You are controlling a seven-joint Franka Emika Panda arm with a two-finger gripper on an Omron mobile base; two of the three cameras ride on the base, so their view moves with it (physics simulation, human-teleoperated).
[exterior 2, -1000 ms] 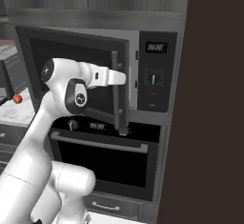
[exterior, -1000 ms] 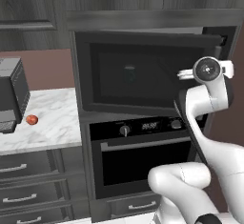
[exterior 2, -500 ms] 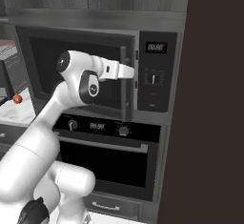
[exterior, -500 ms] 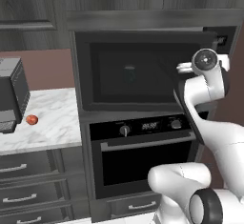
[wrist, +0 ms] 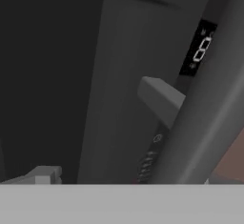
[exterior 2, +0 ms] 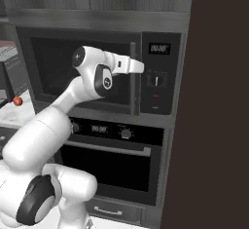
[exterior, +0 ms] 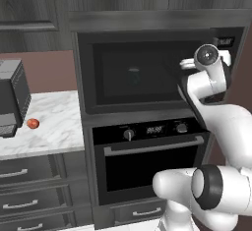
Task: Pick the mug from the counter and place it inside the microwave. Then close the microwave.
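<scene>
**Door nearly shut, hand at handle**

Microwave [exterior 2: 87, 72] door looks closed or nearly so; mug faintly visible inside behind dark glass; gripper [exterior 2: 138, 67] beside vertical bar handle [exterior 2: 133, 79], jaws spread, gripping nothing; risk: snagging handle, reopening door.

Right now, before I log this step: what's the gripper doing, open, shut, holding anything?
Gripper: open, holding nothing, beside the microwave door's handle.

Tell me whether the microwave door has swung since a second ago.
Yes. In the right base view the microwave door's bar handle stood well left of the control panel with the door ajar; now it sits right beside the panel, door closed or nearly so.
</scene>
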